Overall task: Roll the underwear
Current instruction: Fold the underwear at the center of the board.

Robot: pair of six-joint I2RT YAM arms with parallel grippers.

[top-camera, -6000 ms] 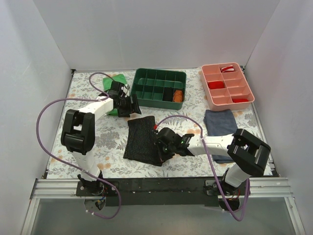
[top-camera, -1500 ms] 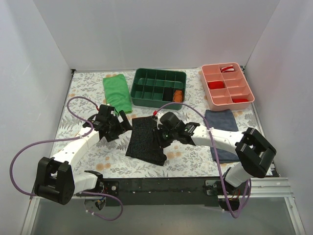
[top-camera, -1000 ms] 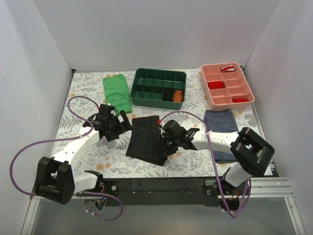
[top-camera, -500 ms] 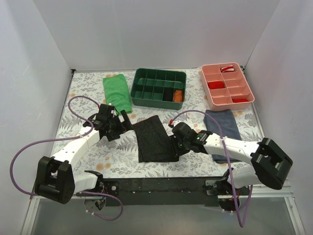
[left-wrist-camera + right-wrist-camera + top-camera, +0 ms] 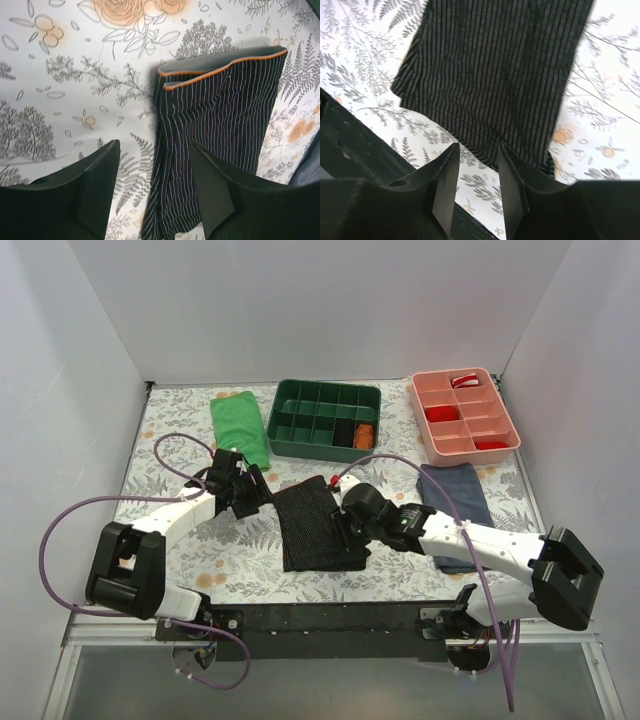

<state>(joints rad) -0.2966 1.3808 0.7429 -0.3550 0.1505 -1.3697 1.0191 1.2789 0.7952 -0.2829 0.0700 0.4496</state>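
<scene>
The underwear [image 5: 312, 525] lies flat on the floral table as a long folded strip, black with pale pinstripes. In the left wrist view the underwear [image 5: 220, 115] shows its grey, orange-edged waistband at the far end. My left gripper [image 5: 264, 494] is at the strip's left side, and the left gripper [image 5: 155, 172] stands open, its jaws straddling the fabric's left edge. My right gripper [image 5: 346, 530] hovers at the strip's right near corner. In the right wrist view the right gripper [image 5: 477, 172] is open over the underwear [image 5: 495, 65], whose near hem and bare table show between the fingers.
A bright green folded cloth [image 5: 238, 430] lies at the back left. A dark green compartment tray [image 5: 325, 400] and a pink tray [image 5: 504, 418] stand at the back. A navy folded garment [image 5: 455, 490] lies on the right, partly under my right arm. A black rail [image 5: 330, 618] runs along the near edge.
The underwear has been swung straighter and shifted slightly right. My right gripper has let go and drawn back to its near right corner. My left gripper moved toward the near side, to the fabric's edge, jaws narrowing.
</scene>
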